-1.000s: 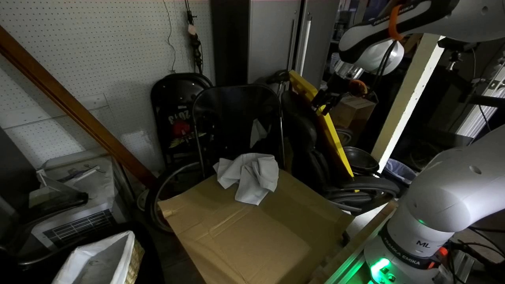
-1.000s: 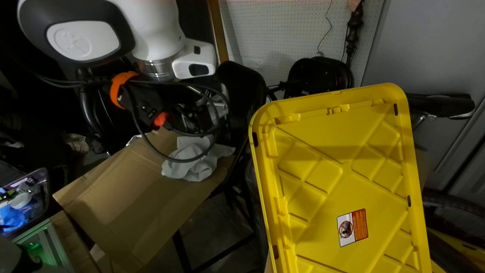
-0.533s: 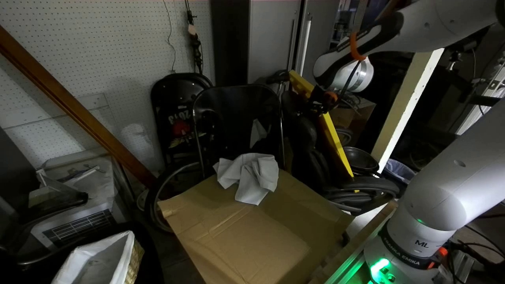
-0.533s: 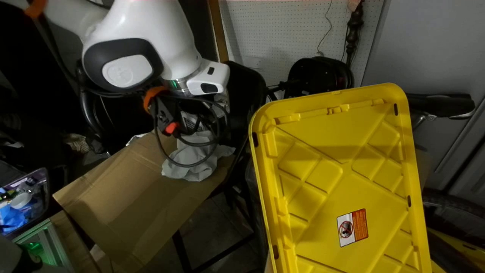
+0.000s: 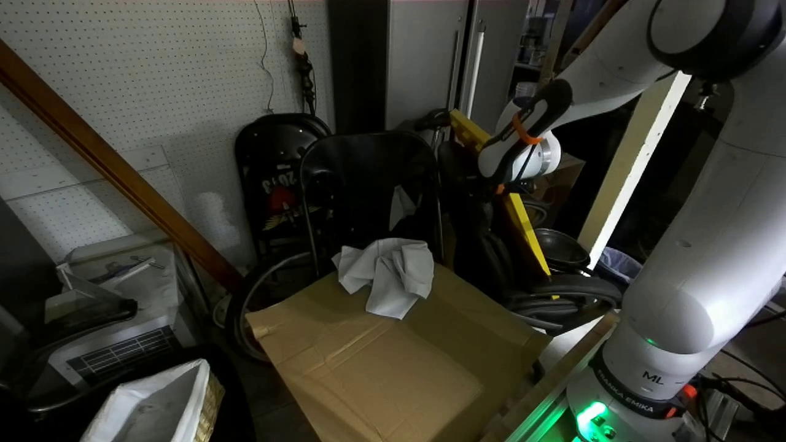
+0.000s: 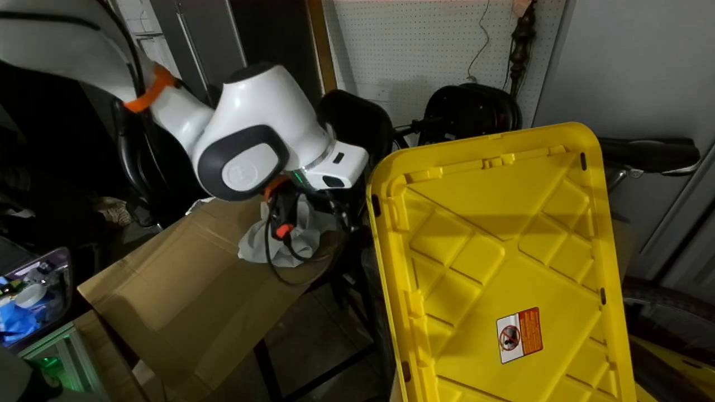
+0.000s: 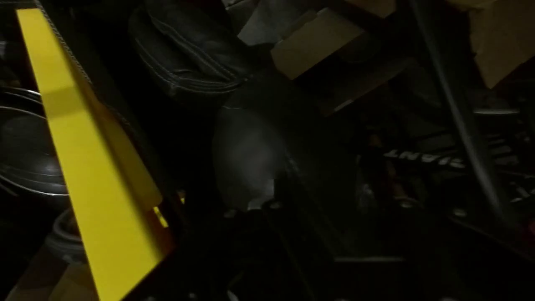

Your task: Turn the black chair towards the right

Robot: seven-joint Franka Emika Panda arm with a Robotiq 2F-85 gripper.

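Observation:
The black chair [image 5: 491, 264], with padded dark leather, has a bright yellow panel [image 5: 523, 230] along one face of its back. In an exterior view the yellow panel [image 6: 503, 245] hides most of the chair. The wrist view shows the panel's edge [image 7: 83, 167] at left and stitched black padding [image 7: 192, 54] near the top. My gripper [image 7: 322, 196] is low at the chair's back, with dark padding between and behind its fingers. In an exterior view the gripper [image 6: 347, 219] reaches the panel's near side. Darkness hides whether the fingers press on the chair.
A folding chair with a rounded tubular back [image 5: 368, 178] stands beside the black chair. Grey cloth [image 5: 393, 276] lies on a cardboard sheet [image 5: 393, 368]. A pale post [image 5: 632, 166] rises behind the arm. A loop of cable [image 6: 273, 268] hangs from the wrist.
My arm has come down and in toward the black chair's back, and its hand now covers part of the yellow panel's edge. Chair and panel show no visible movement.

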